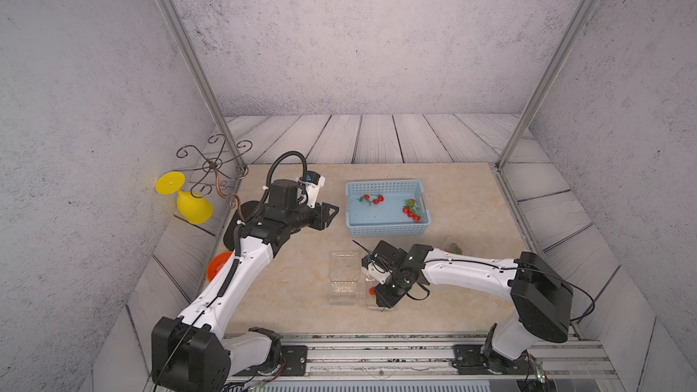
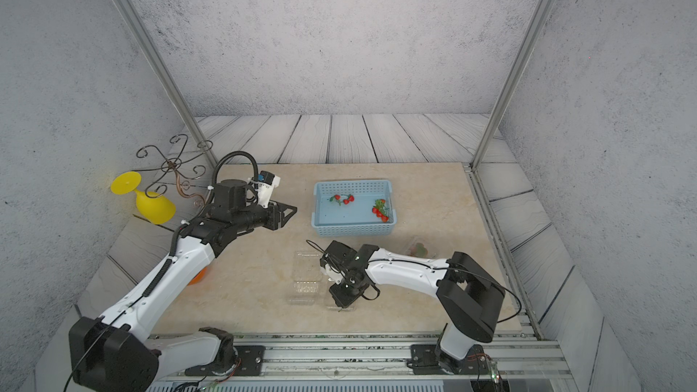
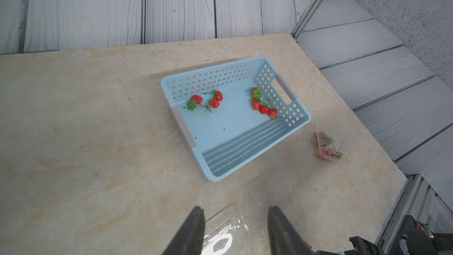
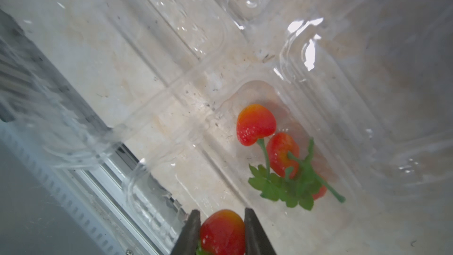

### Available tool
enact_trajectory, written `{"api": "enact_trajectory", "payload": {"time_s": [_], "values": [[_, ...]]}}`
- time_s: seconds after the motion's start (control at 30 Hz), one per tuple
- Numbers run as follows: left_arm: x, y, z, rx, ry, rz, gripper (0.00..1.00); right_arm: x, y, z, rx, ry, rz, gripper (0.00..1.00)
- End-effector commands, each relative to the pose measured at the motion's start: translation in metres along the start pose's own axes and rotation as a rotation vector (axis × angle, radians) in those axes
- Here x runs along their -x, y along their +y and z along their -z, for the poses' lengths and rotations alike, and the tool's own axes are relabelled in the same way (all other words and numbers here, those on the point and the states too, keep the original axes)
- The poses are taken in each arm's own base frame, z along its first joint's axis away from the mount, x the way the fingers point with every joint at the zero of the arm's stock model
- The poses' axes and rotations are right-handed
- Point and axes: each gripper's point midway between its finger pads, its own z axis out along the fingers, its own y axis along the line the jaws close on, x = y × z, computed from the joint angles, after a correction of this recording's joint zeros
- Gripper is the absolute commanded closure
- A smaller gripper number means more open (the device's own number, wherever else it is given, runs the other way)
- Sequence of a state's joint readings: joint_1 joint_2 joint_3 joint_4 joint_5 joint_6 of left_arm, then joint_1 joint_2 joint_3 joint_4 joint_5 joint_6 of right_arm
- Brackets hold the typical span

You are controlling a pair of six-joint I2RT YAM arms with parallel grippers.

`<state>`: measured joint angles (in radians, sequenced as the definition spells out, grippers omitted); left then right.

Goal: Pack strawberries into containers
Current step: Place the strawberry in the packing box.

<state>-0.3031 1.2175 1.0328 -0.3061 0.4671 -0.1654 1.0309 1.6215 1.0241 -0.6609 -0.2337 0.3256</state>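
Read the desk (image 1: 301,296) as a clock, twelve at the far wall (image 1: 377,50). The right tool (image 4: 221,213) is clenched on a berry (image 4: 223,231), jaws on its two flanks, and hangs low over an open box (image 4: 257,91) at six, where a few berries (image 4: 256,123) already lie with stems and leaves tangled. An empty box (image 1: 343,277) sits open just beside it, on the nine side; a shut box (image 3: 329,147) with fruit inside rests at three. More berries wait in the basket (image 1: 384,228) at twelve: a loose trio (image 1: 371,199) and a cluster (image 1: 411,211) against its three-o'clock wall.

These look light and glossy, so I'd guess the skin slips under hard jaws; the fat middle is the place to pinch, not the thin stem, which seems springy and likely to hook its neighbours. The boxes look thin and easy to shove.

The right arm (image 1: 467,269) reaches in from five, forearm low, wrist bent steeply down. The left arm (image 1: 234,280) stretches from seven to about ten, forearm near level; the left tool (image 3: 235,213) stands released, nothing between its jaws, aimed at the basket
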Motion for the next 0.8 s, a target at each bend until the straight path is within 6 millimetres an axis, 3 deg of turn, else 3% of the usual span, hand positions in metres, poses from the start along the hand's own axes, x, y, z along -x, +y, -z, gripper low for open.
{"api": "enact_trajectory", "payload": {"time_s": [0.0,0.13,0.3,0.43,0.67,0.77], "values": [[-0.002,-0.001,0.004,-0.001,-0.005,-0.002,0.54,-0.020,-0.011,-0.011,-0.063,0.081,-0.032,0.72],[-0.002,-0.001,0.004,-0.001,-0.003,-0.003,0.54,-0.025,-0.014,-0.012,-0.097,0.098,-0.030,0.69],[-0.003,-0.001,0.003,-0.001,0.000,-0.002,0.54,-0.013,-0.012,0.008,-0.109,0.009,-0.035,0.54],[-0.004,-0.001,0.002,-0.002,0.003,-0.002,0.54,-0.002,-0.013,0.022,-0.127,-0.060,-0.038,0.48],[-0.004,0.000,0.002,0.005,0.004,-0.008,0.54,0.035,-0.026,0.078,-0.175,-0.242,-0.054,0.48],[-0.004,0.001,0.002,0.008,0.005,-0.009,0.54,0.054,-0.047,0.100,-0.197,-0.309,-0.084,0.47]]}}
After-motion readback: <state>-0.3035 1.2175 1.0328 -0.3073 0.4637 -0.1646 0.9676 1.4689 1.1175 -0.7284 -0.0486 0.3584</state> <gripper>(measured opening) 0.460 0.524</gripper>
